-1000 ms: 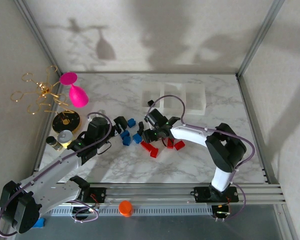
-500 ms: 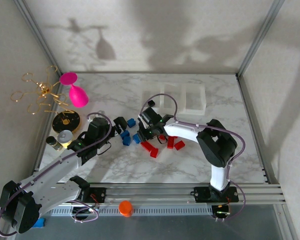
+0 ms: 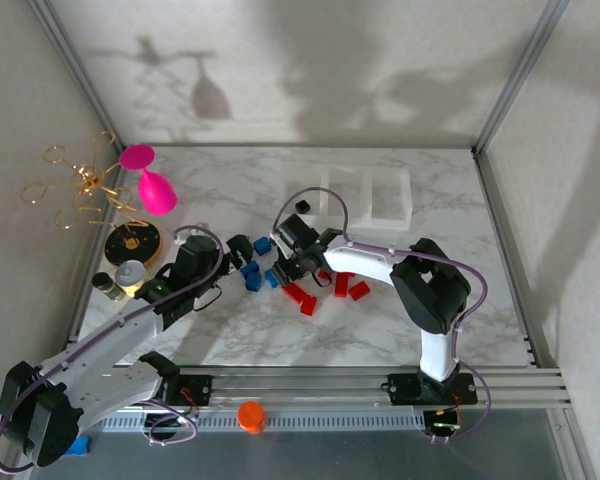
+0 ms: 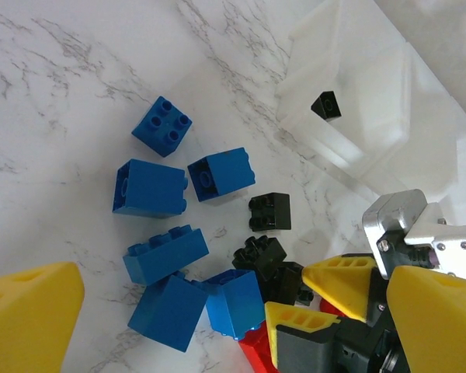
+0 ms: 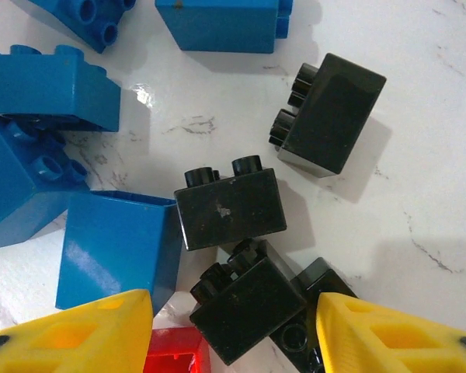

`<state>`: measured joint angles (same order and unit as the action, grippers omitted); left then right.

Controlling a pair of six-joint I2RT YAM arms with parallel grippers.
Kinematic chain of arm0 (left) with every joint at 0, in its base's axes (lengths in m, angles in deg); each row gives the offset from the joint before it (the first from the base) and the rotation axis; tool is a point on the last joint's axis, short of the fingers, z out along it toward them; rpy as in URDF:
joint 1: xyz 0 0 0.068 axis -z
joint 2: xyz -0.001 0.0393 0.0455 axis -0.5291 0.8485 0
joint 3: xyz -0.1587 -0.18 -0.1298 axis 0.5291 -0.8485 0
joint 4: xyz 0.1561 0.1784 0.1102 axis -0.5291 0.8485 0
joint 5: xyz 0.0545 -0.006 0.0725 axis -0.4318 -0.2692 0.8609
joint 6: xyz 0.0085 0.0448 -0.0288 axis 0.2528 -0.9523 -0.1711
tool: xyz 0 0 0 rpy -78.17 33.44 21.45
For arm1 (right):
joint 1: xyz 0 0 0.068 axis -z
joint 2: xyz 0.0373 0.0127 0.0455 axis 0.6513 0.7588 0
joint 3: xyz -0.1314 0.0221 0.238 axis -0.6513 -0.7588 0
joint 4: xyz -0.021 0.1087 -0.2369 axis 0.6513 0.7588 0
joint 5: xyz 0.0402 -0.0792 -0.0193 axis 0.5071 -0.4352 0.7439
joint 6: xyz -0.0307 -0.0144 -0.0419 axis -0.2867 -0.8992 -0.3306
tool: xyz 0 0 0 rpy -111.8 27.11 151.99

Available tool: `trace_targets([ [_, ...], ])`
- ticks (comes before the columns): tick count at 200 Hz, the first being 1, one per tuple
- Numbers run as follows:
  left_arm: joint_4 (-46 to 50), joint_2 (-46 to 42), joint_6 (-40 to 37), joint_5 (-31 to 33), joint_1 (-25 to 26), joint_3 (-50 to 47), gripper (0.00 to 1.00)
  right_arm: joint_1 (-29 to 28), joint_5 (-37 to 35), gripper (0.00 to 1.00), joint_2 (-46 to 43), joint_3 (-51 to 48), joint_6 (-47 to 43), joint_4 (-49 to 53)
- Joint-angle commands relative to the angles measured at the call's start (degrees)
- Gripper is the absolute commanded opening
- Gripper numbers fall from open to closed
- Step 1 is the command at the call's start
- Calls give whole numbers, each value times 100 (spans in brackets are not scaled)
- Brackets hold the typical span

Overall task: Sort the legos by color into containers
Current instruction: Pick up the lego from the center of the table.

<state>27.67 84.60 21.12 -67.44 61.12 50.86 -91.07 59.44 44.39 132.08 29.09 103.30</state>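
Where the marble table (image 3: 480, 270) carried loose stock, the legos (image 3: 280, 280) lay in one heap left of centre, between the two hands. Blue bricks (image 4: 150, 188): six counted from the left wrist view, several tipped on their sides, at the heap's left. Black bricks (image 5: 231, 208): three plain in the right wrist view, studs turned sideways, with a fourth partly hidden beneath them. Red bricks (image 3: 350, 288): a few, at the near right of the heap. Clear tray (image 3: 400, 205) (three square compartments in a row): at the far side of the table, just beyond the heap. It held one black brick (image 4: 326, 105) in its left-end compartment. Right hand (image 5: 233, 330): low over the heap and partly open. Its yellow fingers (image 5: 78, 334) stood either side of a tilted black brick (image 5: 245, 299), a gap showing at each side, nothing gripped. Left hand (image 4: 233, 318): spread wide above the blue bricks, holding nothing. Pink goblet (image 3: 152, 188): tilted, at the table's far left corner.
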Motion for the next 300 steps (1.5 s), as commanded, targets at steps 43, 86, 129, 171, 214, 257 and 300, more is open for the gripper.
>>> trace_targets([
  [43, 219, -194, -75, 234, 45, 72, 100, -175, -475, 50, 336, 424, -70, 464],
  [86, 217, -170, -84, 209, 45, 89, 100, -188, -655, 50, 340, 390, 178, 700],
  [129, 185, -79, -105, 183, 45, 144, 100, -195, -769, 48, 168, 231, 786, 873],
  [171, 210, -83, -125, 205, 45, 160, 100, -247, -735, 43, 242, 410, 1013, 913],
  [214, 264, -150, -148, 269, 45, 154, 100, -298, -805, 43, 530, 742, 1180, 1020],
  [257, 270, -80, -202, 306, 45, 179, 100, -301, -812, 35, 689, 869, 1233, 1012],
  [300, 272, -42, -224, 304, 45, 208, 100, -305, -891, 25, 550, 939, 1252, 999],
])
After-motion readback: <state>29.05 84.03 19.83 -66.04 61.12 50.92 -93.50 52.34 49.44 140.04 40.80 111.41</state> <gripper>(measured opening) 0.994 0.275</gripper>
